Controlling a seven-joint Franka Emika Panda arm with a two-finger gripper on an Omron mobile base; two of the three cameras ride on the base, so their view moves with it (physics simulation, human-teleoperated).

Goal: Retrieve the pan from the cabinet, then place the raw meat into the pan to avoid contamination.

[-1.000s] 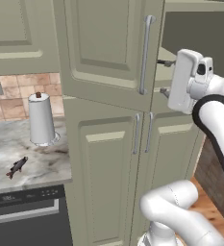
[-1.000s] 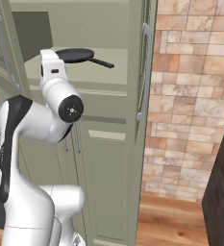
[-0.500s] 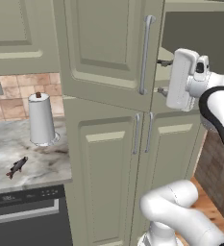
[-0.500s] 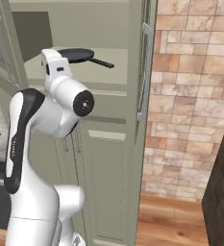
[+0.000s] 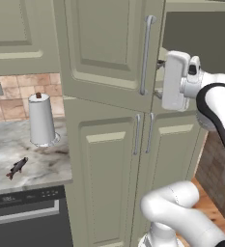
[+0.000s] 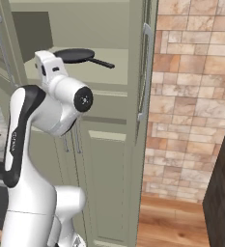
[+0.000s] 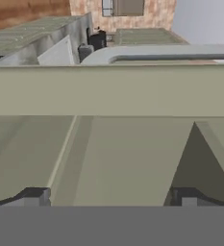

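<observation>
Nearest the cameras, the arm has shifted a little over the last second: in the right base view its elbow has swung forward and its dark joint cap sits further right, while the hand stays raised at the level of the open upper shelf. The claw (image 7: 111, 197) remains spread wide with nothing between its fingertips; in the hand view the two dark tips stand far apart at the bottom edge, facing the pale green cabinet (image 5: 109, 159). The upper door is already swung open, so the first step looks underway – the arm appears to be lining up a push on the inner side of the left upper door rather than gripping anything yet.

Further in, on that shelf, the pan (image 6: 75, 55) lies flat – round, shallow, dark grey-black, with a thin straight black handle pointing out towards the right in the right base view. It sits just behind the hand, not touched.

Farthest off to the left, the raw meat (image 5: 17, 167) (a tiny dark fish with a forked tail) lies on the marble table (image 5: 46, 166), near the paper-towel roll (image 5: 41, 120) and well apart from the pan.
</observation>
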